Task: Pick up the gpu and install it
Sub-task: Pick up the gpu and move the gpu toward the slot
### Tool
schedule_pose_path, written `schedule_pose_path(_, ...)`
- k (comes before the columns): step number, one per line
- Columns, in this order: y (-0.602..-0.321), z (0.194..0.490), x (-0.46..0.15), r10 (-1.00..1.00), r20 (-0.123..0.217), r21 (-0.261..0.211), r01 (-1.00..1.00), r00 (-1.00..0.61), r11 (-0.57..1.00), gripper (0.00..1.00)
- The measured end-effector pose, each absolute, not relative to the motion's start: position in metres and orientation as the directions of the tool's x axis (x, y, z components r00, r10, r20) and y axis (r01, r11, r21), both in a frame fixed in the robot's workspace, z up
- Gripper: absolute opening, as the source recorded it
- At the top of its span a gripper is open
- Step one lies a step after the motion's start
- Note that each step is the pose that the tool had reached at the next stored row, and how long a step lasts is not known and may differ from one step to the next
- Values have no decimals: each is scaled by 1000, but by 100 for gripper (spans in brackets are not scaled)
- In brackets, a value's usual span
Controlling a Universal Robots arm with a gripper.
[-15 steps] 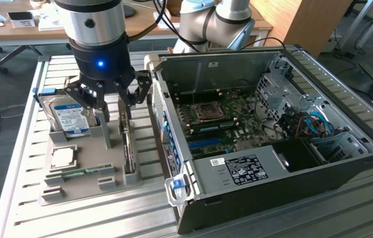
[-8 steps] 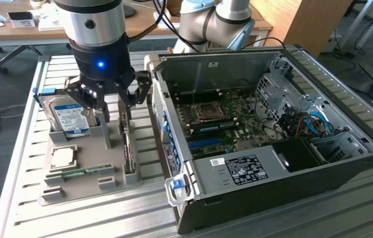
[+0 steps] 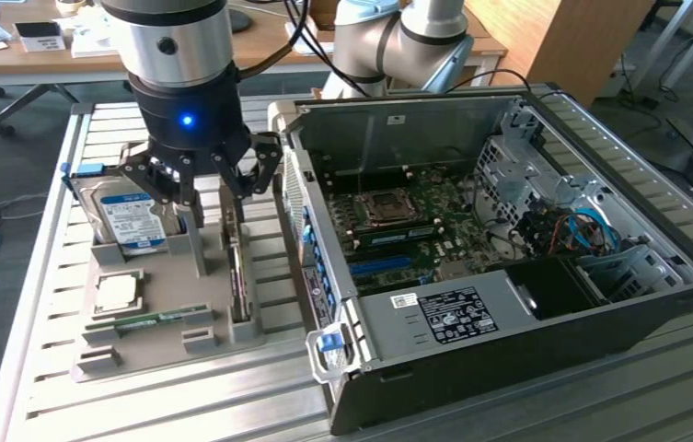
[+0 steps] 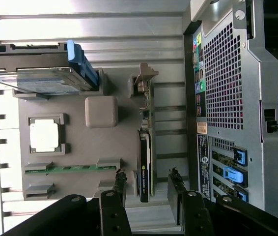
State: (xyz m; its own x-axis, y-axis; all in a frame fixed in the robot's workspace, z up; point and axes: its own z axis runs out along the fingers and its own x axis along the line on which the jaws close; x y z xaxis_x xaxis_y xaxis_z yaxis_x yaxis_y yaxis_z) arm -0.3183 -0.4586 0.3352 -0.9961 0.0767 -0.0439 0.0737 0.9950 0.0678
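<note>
Green-and-black flat gpu card point(image 4: 146, 142) stood edgewise beneath black claw point(image 4: 147, 174) | jaws apart, flanking its faces | long axis lay across closing line

The ribbed silver metal table point(image 3: 543, 405) shows a dull brushed sheen, and the grey moulded plastic tray point(image 3: 155, 354) looks matt. The thin green circuit-board gpu point(image 4: 145, 162) carries a smooth, slightly glossy black cooler.

Hard drive point(image 3: 129, 216), processor chip point(image 3: 118, 293), memory stick point(image 3: 150, 319) in grey tray point(image 3: 155, 354), open computer case point(image 3: 543, 354) beside it
</note>
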Motion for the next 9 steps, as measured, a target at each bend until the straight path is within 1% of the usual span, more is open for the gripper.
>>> schedule_pose_path(9,-459,333,-318,77,-44,68,74,-996,995,47)
